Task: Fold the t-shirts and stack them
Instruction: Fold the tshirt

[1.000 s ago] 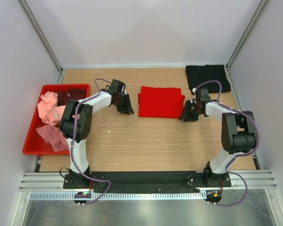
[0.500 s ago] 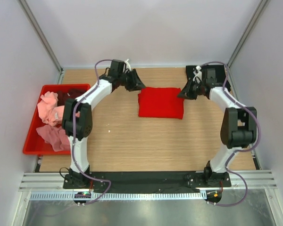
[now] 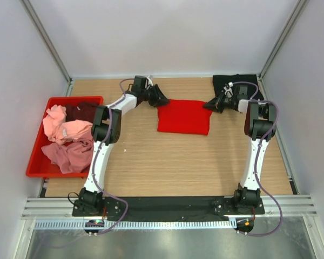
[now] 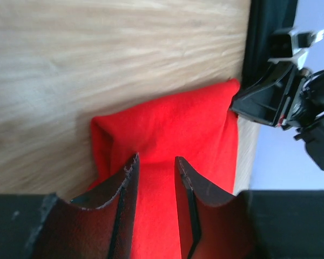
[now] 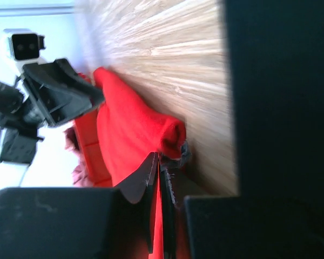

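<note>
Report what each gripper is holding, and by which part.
Right gripper pinches the folded bright red cloth t-shirt at its far right corner. Left gripper: fingers straddle its far left corner; a grip cannot be told.

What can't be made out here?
Top view: right arm covers part of the black cloth t-shirt; its folds are unreadable.
Top view: pink and maroon shirts heaped in the red plastic crate overlap; count unclear.
Left wrist view: folded bright red cloth t-shirt cut off by the bottom edge and jaws.
</note>
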